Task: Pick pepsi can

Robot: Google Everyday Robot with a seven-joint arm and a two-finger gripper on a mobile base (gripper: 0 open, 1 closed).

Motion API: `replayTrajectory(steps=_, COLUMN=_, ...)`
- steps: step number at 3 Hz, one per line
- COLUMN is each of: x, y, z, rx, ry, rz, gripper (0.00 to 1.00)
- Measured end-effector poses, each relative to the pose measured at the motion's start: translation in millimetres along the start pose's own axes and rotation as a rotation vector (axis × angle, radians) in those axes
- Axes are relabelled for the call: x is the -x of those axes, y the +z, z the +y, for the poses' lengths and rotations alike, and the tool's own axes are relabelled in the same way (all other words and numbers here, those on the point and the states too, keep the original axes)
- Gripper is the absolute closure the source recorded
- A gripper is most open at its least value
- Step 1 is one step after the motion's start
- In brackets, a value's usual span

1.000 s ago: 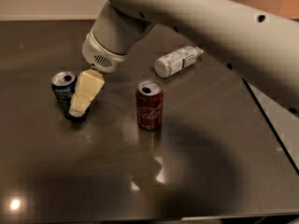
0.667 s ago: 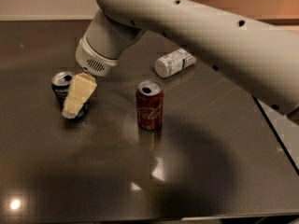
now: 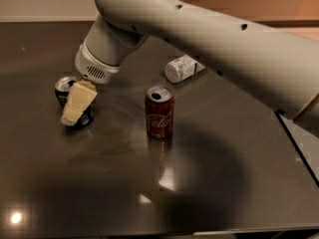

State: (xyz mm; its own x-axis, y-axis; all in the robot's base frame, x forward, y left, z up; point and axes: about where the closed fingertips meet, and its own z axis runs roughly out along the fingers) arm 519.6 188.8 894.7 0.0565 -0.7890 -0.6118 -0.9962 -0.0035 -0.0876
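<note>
The pepsi can (image 3: 64, 86), dark blue with a silver top, stands upright on the dark table (image 3: 209, 183) at the left. My gripper (image 3: 76, 108) has come down from the large white arm (image 3: 199, 39) right at the can. Its cream tip lies over the can's front right side and hides most of the can's body. The can rests on the table.
A red Coca-Cola can (image 3: 159, 112) stands upright in the middle, to the right of the gripper. A white-labelled clear plastic bottle (image 3: 183, 67) lies on its side behind it. The table's right edge (image 3: 299, 143) runs diagonally at the far right.
The arm and gripper have moved a little further left, closer over the pepsi can. The cans and the bottle have not moved.
</note>
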Motion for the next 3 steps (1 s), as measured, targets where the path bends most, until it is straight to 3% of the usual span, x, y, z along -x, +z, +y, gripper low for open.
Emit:
replayTrajectory(steps=2, x=6.2, y=-7.5, z=0.6, rx=0.017, ry=0.005, rz=-0.018, gripper=0.61)
replayTrajectory(steps=3, x=5.8, y=-32.4, z=0.1, rx=0.014, ry=0.008, rz=-0.038, gripper=0.84)
